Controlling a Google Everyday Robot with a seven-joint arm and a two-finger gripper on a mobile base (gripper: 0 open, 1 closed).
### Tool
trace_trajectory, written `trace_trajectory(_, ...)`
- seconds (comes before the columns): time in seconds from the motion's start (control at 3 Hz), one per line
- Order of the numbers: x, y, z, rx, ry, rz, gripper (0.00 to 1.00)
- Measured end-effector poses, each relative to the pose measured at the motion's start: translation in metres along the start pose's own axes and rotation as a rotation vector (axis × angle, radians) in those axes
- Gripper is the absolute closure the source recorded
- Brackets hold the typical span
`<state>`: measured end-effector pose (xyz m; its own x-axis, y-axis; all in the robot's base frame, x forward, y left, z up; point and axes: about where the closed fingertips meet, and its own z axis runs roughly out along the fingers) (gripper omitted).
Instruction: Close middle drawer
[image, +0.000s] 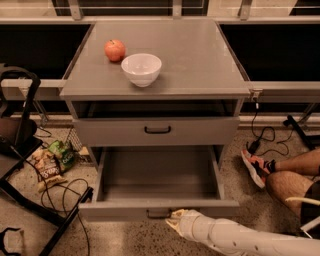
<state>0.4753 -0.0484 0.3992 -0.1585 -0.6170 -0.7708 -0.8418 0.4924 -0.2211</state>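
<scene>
The middle drawer (159, 176) is a wide grey metal drawer pulled far out of the cabinet, its shallow tray empty. Its low front panel (120, 210) faces me and carries a small black handle (158, 214). My gripper (175, 221) comes in from the lower right on a white arm and sits right at the front panel, just right of the handle. The grey drawer above it (157, 131), with a taller front and a black handle, is nearly shut.
A red apple (114, 50) and a white bowl (141, 68) sit on the cabinet top (200, 60). A person's leg and shoe (257, 166) lie on the floor at right. A black chair frame (22, 150), snack bags (52, 160) and cables lie at left.
</scene>
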Motion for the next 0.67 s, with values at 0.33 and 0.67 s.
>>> trace_trajectory(0.33, 0.003, 0.001, 0.001, 0.0, 0.0, 0.0, 1.0)
trace_trajectory(0.67, -0.008, -0.038, 0.014, 0.028, 0.002, -0.032, 1.0)
